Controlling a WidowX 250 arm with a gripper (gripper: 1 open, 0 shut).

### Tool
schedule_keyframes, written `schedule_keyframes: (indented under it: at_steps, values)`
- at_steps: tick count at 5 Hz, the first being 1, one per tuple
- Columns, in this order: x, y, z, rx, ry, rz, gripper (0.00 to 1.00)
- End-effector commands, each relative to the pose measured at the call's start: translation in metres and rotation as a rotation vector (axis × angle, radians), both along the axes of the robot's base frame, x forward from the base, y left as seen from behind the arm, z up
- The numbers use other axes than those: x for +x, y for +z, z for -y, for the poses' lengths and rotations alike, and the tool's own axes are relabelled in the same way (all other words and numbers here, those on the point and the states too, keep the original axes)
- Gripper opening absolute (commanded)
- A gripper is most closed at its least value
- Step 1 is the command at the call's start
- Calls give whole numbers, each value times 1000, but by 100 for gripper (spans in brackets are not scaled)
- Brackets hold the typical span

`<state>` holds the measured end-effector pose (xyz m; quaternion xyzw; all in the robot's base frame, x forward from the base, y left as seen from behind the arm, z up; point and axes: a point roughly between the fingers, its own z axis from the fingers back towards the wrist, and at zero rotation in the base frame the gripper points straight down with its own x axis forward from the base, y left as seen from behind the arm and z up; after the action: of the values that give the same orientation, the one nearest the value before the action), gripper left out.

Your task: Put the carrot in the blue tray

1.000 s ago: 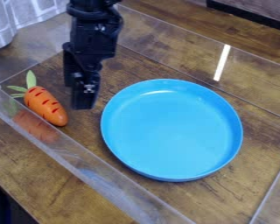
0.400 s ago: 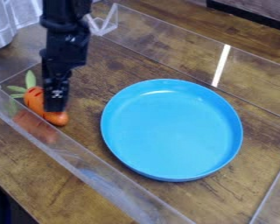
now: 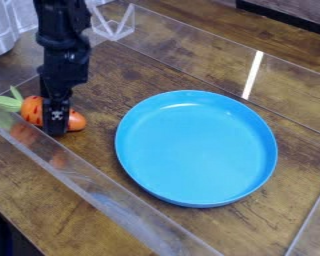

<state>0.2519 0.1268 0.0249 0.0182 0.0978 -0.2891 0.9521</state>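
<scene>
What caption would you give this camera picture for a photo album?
Robot hand lowered, closing around a toy carrot on a wooden table, the empty blue tray waiting to its right.

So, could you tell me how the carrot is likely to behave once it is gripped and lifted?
The carrot looks like a small toy, so probably light and stiff. Its plump, rounded body may roll or twist on the table if nudged. The pincer is closing around its middle, which should limit tipping.

Wooden table — carrot, blue tray
</scene>
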Motion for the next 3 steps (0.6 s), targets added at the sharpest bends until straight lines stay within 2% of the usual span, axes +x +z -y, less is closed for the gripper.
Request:
schedule_keyframes:
  at_steps: [1,2,3]
  values:
    - [6,3,-13,19,28,33,100]
    - [4,1,-18,6,45,30,0]
    - [3,-1,-25,-4,62,26,0]
